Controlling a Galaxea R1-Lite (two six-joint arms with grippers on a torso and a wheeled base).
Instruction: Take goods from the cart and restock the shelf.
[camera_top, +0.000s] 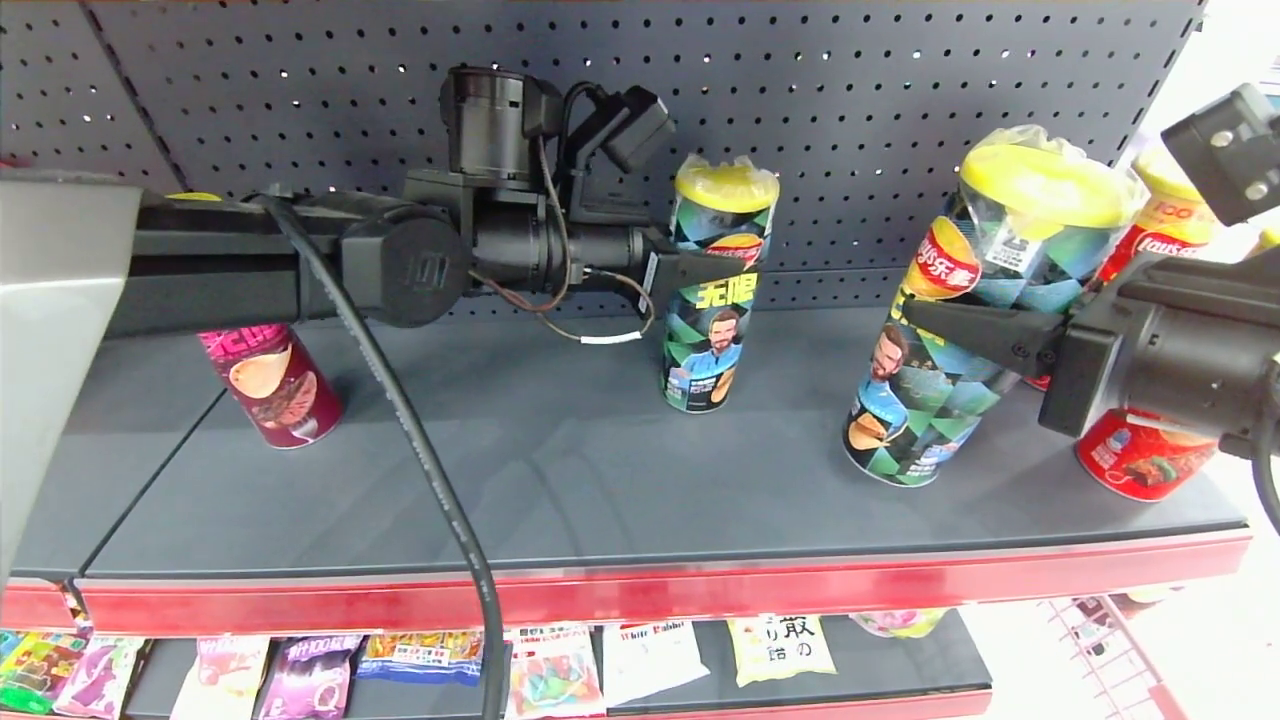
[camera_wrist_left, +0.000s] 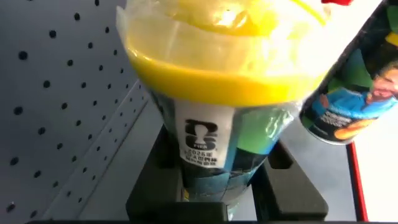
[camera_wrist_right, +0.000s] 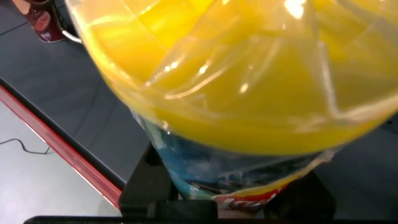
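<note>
Tools are gripping at mid-height, the likely best hold on light, thin-walled, film-slick tubes: left tool (camera_top: 700, 278) is clamping the upright can (camera_top: 712, 345) farther back on the shelf (camera_top: 560, 480), right tool (camera_top: 955, 330) is clamping the tilted can (camera_top: 900, 420) nearer the shelf's front edge.

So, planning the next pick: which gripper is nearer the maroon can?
Left. The left gripper holds a green can right of the maroon can; the right gripper holds another green can farther right.
</note>
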